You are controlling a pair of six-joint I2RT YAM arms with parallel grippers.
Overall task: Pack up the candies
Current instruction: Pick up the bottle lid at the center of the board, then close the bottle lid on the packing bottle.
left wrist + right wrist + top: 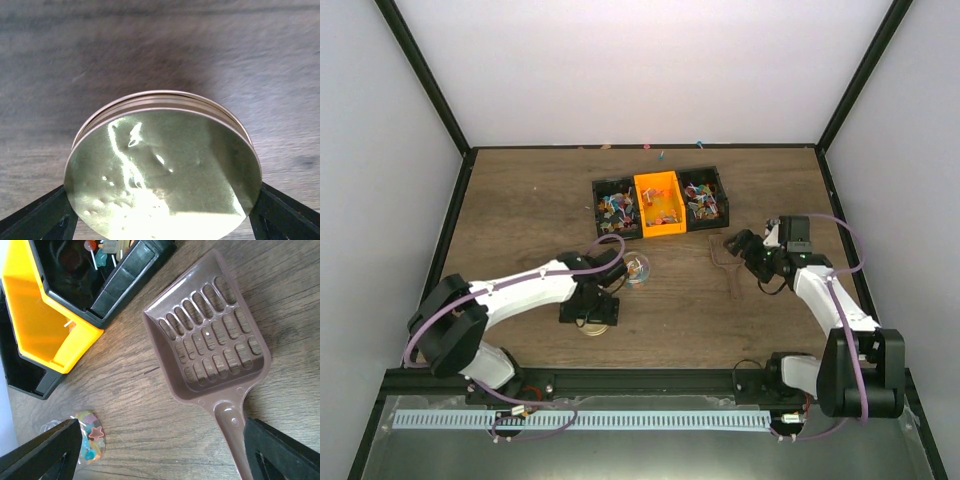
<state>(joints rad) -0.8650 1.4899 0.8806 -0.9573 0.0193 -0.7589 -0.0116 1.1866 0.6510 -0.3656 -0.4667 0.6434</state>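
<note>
The candies (616, 208) lie in two black bins and an orange bin (659, 203) at the table's middle back; some show in the right wrist view too (100, 252). A small clear container (636, 268) of coloured sweets lies in front of the bins, also low left in the right wrist view (90, 437). My left gripper (592, 318) is shut on a round tan metal lid (165, 170), one finger against each side. My right gripper (160, 445) stands open over the wood, with the handle of a brown slotted scoop (210, 340) just inside its right finger.
The scoop (725, 262) lies right of centre, its head towards the bins. A few loose sweets (661, 155) lie near the back edge. White walls with black posts close in the table on three sides.
</note>
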